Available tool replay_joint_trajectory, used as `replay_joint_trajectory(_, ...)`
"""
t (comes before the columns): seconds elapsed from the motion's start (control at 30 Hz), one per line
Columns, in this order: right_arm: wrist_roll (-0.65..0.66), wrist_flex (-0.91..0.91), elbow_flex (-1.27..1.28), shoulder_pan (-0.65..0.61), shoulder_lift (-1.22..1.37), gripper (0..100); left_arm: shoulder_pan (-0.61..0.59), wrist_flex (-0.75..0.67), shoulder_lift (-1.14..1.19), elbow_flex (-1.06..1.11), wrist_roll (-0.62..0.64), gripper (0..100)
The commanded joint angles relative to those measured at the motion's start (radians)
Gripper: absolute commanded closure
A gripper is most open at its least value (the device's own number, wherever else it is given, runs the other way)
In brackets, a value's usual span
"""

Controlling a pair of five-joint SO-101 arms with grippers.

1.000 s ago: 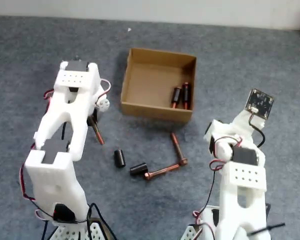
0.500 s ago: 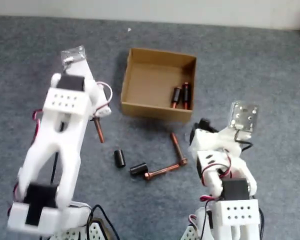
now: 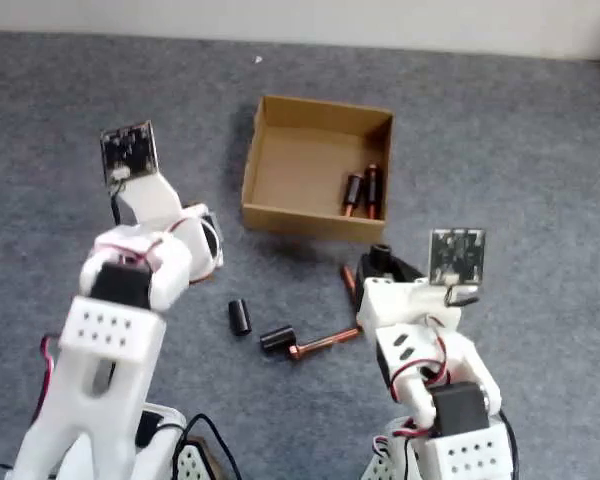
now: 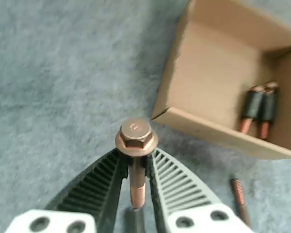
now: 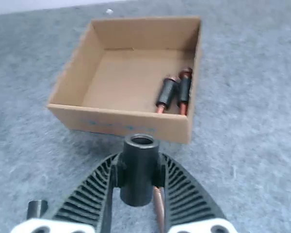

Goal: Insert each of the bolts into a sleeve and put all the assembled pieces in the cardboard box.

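Left of the cardboard box (image 3: 310, 222): my left jaws (image 4: 136, 167) pinch a bolt (image 4: 137, 138) by its shank, with the hex head standing out past the tips.
Front wall of the box, near its right corner: my right jaws (image 5: 137, 165) are clamped around a black sleeve (image 5: 138, 187), its bore open and facing up.
Inside the box: two assembled pieces (image 3: 362, 192) lie side by side against the right wall.
Grey carpeted surface in front of the box: two loose sleeves (image 3: 239, 316) lie there, and a second bolt (image 3: 325, 343) rests just beside one of them.
Step in hand: I judge it is mating my held bolt with my held sleeve in the air, in front of the box.
Doing it well: the threaded end sits back between my left jaws, so I should turn that wrist until the thread, not the head, faces the bore. I line up the two axes before closing the gap and keep both grips firm.
Risk: a slight tilt could jam the thread on the sleeve's rim or twist the bolt in my grip.
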Motion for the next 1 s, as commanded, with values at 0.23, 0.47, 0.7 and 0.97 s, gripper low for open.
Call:
replay_joint_trajectory(0.23,0.023,-0.001,0.068,-0.124,-0.193,99.3,0.143,-0.229,-0.568,0.306,-0.02,99)
replay_joint_trajectory(0.47,0.037,-0.001,0.07,-0.185,-0.213,99.3,0.223,-0.333,-0.938,0.498,-0.153,99)
replay_joint_trajectory(0.7,0.132,-0.038,0.13,-0.265,-0.213,99.3,0.272,-0.384,-1.017,0.564,-0.201,99)
replay_joint_trajectory(0.97,0.213,-0.232,0.26,-0.297,-0.214,99.3,0.295,-0.491,-1.023,0.565,-0.199,99)
